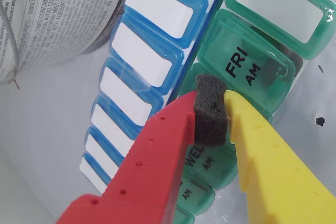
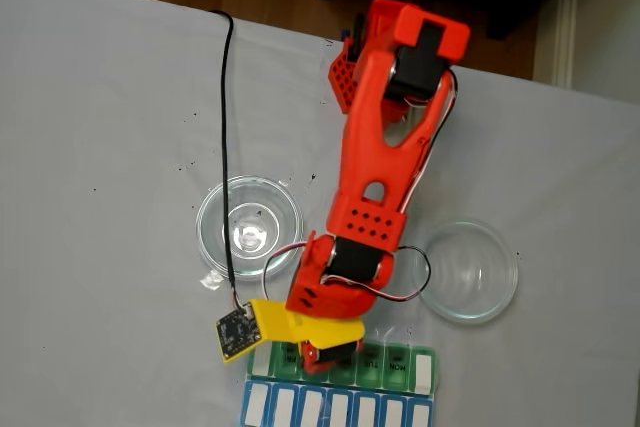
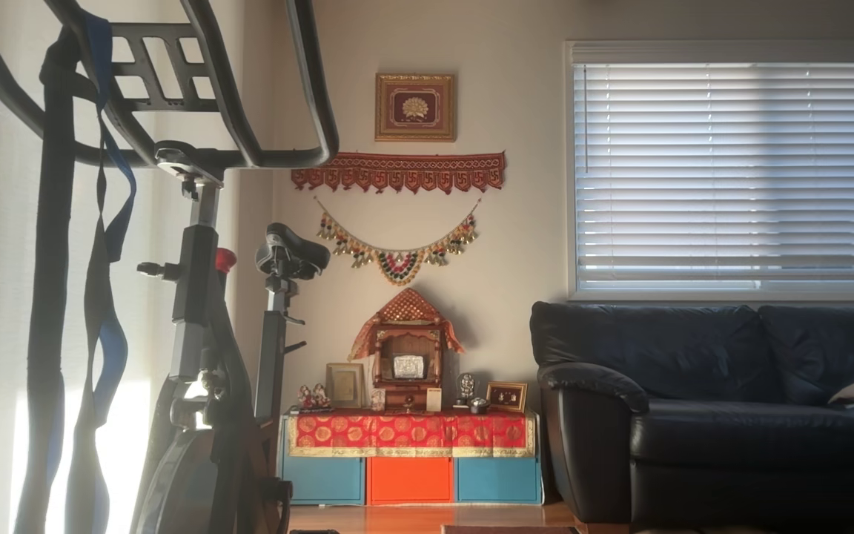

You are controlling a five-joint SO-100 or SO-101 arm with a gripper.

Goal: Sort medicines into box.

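Note:
My gripper [image 1: 211,98] hangs low over the box [image 1: 247,61], the green pill organizer row, right beside the lid marked FRI AM. Its red finger [image 1: 152,156] and yellow finger [image 1: 268,161] are shut against a black foam pad [image 1: 210,116] that fills the gap between their tips. No medicines are in view, and I cannot tell if anything sits behind the foam. In the fixed view the gripper [image 2: 325,352] is at the left half of the box [image 2: 400,362], near the table's front edge.
A blue-lidded organizer row [image 1: 152,56] [image 2: 340,409] lies alongside the box. Two clear round dishes [image 2: 249,222] [image 2: 465,269] stand either side of the arm. Printed paper [image 1: 52,14] lies at the wrist view's upper left. A black cable [image 2: 226,127] crosses the table.

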